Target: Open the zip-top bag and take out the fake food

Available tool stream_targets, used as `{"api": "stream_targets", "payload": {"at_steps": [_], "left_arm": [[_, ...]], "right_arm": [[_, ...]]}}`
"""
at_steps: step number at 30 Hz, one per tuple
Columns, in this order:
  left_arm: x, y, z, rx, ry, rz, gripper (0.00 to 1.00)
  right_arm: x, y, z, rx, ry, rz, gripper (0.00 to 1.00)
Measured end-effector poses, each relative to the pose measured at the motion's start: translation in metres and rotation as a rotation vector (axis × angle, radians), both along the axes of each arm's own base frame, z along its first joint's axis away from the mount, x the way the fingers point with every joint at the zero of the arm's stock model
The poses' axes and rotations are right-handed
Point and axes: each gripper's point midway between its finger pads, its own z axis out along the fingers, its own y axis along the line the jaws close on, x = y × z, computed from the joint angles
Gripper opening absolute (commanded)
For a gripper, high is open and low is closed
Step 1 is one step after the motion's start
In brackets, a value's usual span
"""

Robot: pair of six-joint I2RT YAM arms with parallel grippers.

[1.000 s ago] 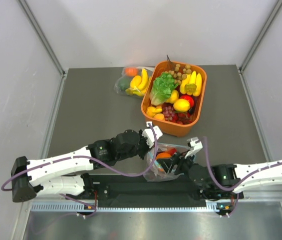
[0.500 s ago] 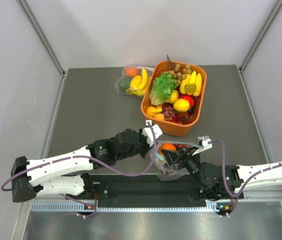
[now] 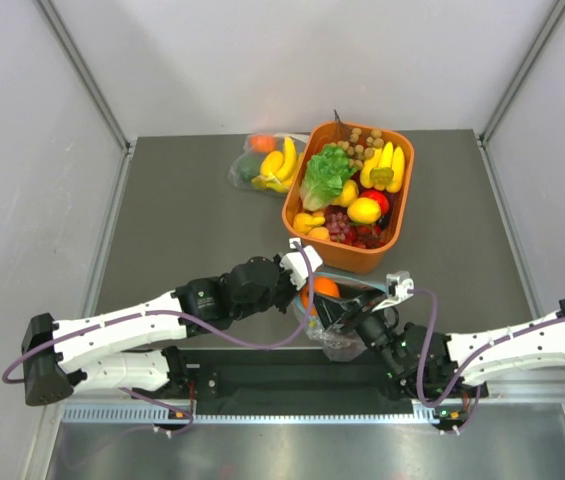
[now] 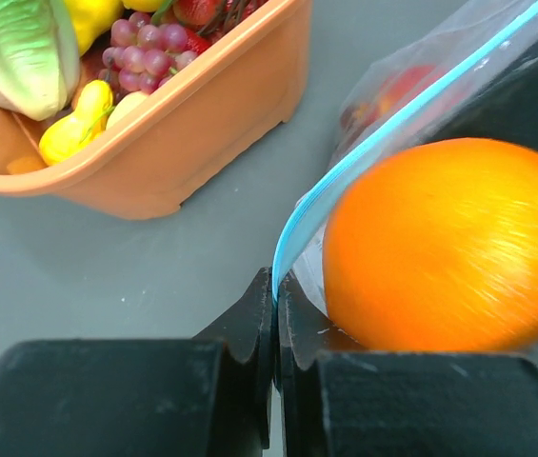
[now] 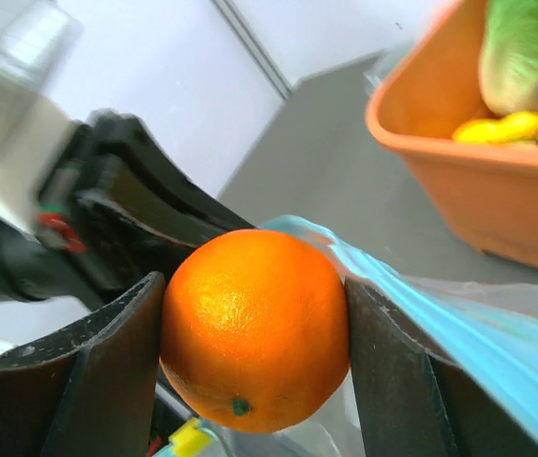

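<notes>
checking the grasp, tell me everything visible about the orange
The orange is round, finely pebbled and plastic-looking, with a small green stem dot. The right claw grips it, one dark finger on each side, at the mouth of the zip-top bag, beside its teal strip. The left claw pinches the bag's edge nearby.

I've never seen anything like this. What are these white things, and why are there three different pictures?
Two robot arms are bolted to a grey table. The wide picture looks down from above; the two close-ups come from a camera on each arm's wrist. The left gripper pinches the blue-edged zip-top bag by its mouth. The right gripper holds a plastic orange at that mouth. Beyond them sit an orange tub of toy food and another bag showing bananas.
</notes>
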Motion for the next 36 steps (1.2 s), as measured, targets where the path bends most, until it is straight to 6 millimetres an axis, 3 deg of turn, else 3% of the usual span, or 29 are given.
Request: {"api": "stream_targets", "payload": {"at_steps": [5, 12, 20, 28, 36], "left_arm": [[0.005, 0.003, 0.002, -0.004, -0.009, 0.022, 0.04], [0.005, -0.003, 0.013, -0.044, -0.022, 0.013, 0.04], [-0.001, -0.016, 0.027, -0.103, -0.029, -0.034, 0.04], [-0.001, -0.013, 0.017, -0.067, -0.014, -0.029, 0.04], [0.015, 0.011, 0.041, -0.116, -0.065, 0.081, 0.04]], "right_arm": [[0.0, 0.004, 0.019, 0.036, -0.072, 0.003, 0.22], [0.002, -0.011, 0.045, 0.087, -0.144, -0.015, 0.21], [-0.01, -0.027, 0.061, 0.192, -0.194, 0.071, 0.2], [-0.017, -0.013, 0.078, 0.263, -0.219, 0.148, 0.18], [-0.007, 0.015, 0.102, 0.297, -0.217, 0.143, 0.18]]}}
